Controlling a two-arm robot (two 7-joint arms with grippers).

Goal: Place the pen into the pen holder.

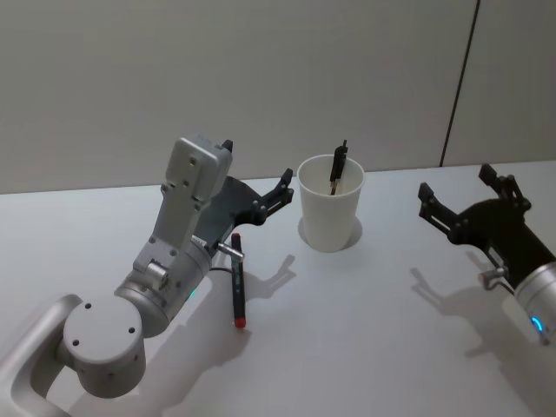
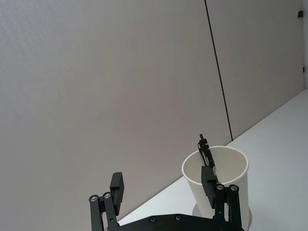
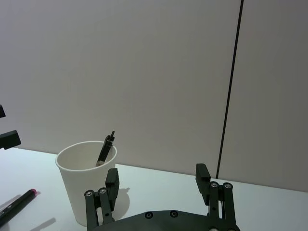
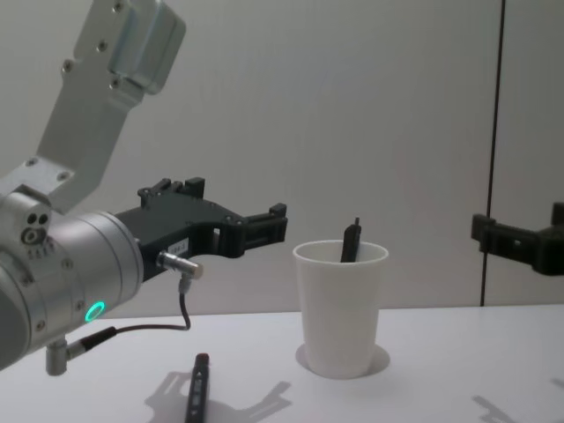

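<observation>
While hovering just left of the cup [image 1: 330,217], gapes wide and empty: left tool [image 1: 257,162]. Same wide, empty spread on right tool [image 1: 455,181], well to the cup's right. Upright on the counter [image 1: 365,330], cup with black pen [image 1: 337,163] leaning inside, top poking above the rim. Flat on the counter under the left arm [image 1: 174,252], red-tipped pen [image 1: 236,282], apart from the cup.

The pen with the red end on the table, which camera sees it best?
The head view: the pen lies full length, seen from above. The chest view shows it end-on at the bottom edge; the right wrist view catches its red end and some barrel.
</observation>
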